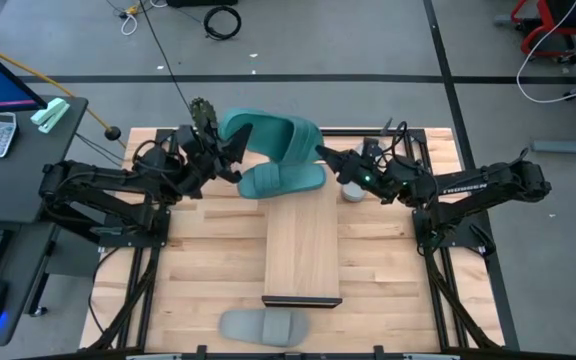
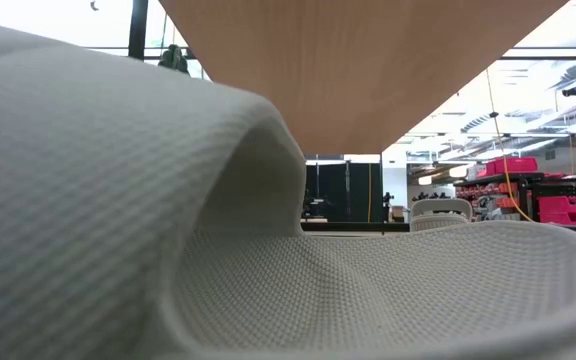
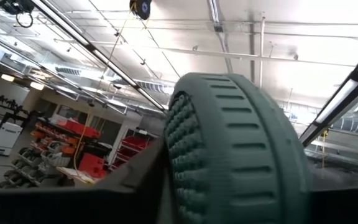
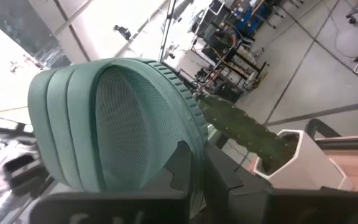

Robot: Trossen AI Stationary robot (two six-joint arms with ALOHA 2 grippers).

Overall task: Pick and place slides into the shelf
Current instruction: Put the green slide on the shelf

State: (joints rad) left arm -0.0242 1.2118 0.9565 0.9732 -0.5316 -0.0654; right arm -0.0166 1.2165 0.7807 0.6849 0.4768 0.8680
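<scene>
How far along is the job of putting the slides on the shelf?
The shelf is mostly bare; one teal slide lies at its far end. The left gripper and right gripper hold a second teal slide up. A grey slide waits on the table.

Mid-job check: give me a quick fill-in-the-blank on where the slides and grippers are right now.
1. The left gripper and right gripper both hold one raised slide, coloured ___.
2. Another teal slide lies flat on the far end of the ___.
3. The slide at the table's near edge is coloured ___.
Missing words: teal; shelf; grey.
</scene>
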